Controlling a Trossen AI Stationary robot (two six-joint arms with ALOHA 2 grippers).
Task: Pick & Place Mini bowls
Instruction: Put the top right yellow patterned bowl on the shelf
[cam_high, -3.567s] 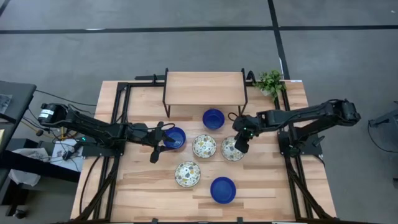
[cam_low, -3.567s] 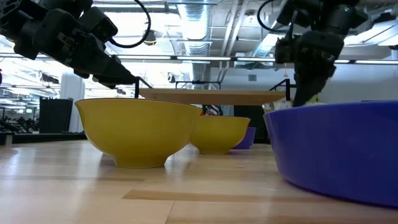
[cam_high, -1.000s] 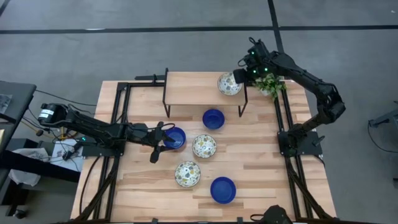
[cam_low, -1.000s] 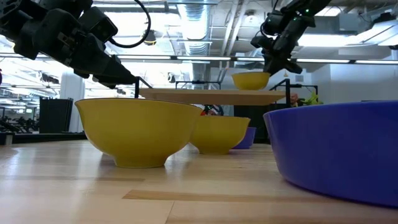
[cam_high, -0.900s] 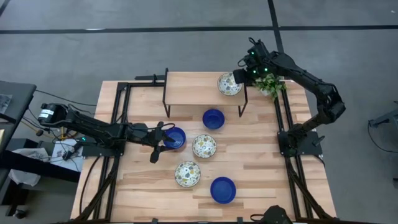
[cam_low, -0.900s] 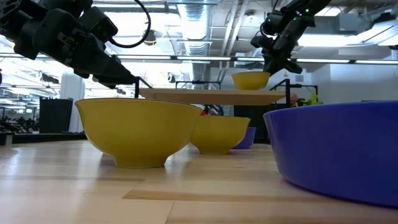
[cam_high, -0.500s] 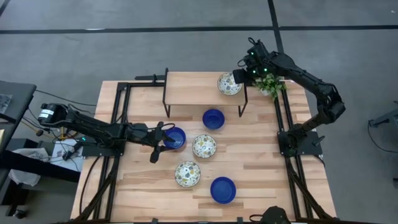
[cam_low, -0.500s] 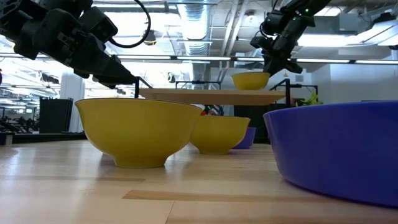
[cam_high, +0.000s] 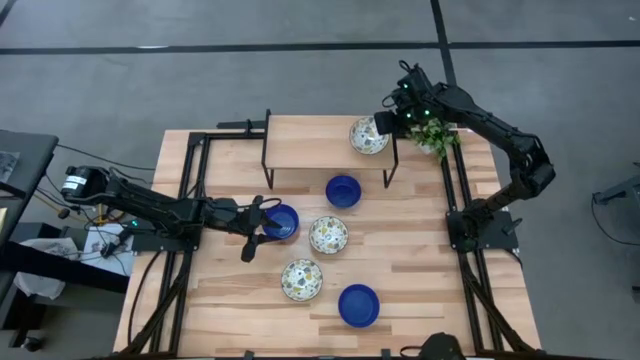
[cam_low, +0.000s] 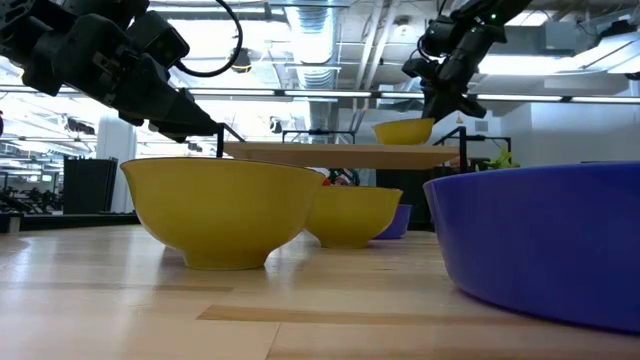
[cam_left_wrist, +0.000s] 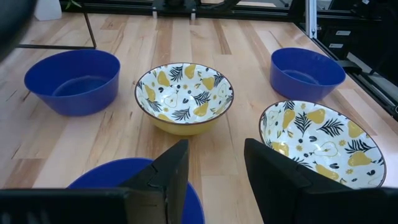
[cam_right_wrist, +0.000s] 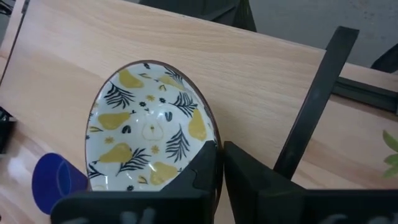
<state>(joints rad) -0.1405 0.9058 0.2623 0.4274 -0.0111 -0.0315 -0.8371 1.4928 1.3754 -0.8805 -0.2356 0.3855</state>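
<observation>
A raised wooden shelf (cam_high: 320, 142) stands at the table's far side. On its right end sits a patterned mini bowl (cam_high: 368, 135), also in the low view (cam_low: 403, 130), with my right gripper (cam_high: 381, 124) (cam_right_wrist: 219, 154) shut on it. Five more mini bowls rest on the table by their bases: blue ones (cam_high: 343, 190) (cam_high: 281, 222) (cam_high: 358, 305) and patterned ones (cam_high: 328, 235) (cam_high: 301, 280). My left gripper (cam_high: 254, 227) (cam_left_wrist: 216, 177) stands open at the left rim of the left blue bowl (cam_left_wrist: 137, 186), touching nothing. My right gripper pinches the patterned bowl's rim (cam_right_wrist: 211, 138) on the side toward the table's right, one finger (cam_right_wrist: 204, 171) inside the bowl and one outside. The fingers slant down from the far right. The bowl's base is on the shelf top.
A small green plant (cam_high: 435, 133) stands just right of the shelf, close under my right arm. The shelf's black legs (cam_high: 391, 165) stand beside the far blue bowl. Bare wood lies along the table's near edge (cam_high: 230, 310) and right side (cam_high: 430, 270).
Over the last second nothing has visibly moved. Before that, my right gripper carried the patterned bowl from the table's middle up and toward the far edge, onto the shelf's right end.
</observation>
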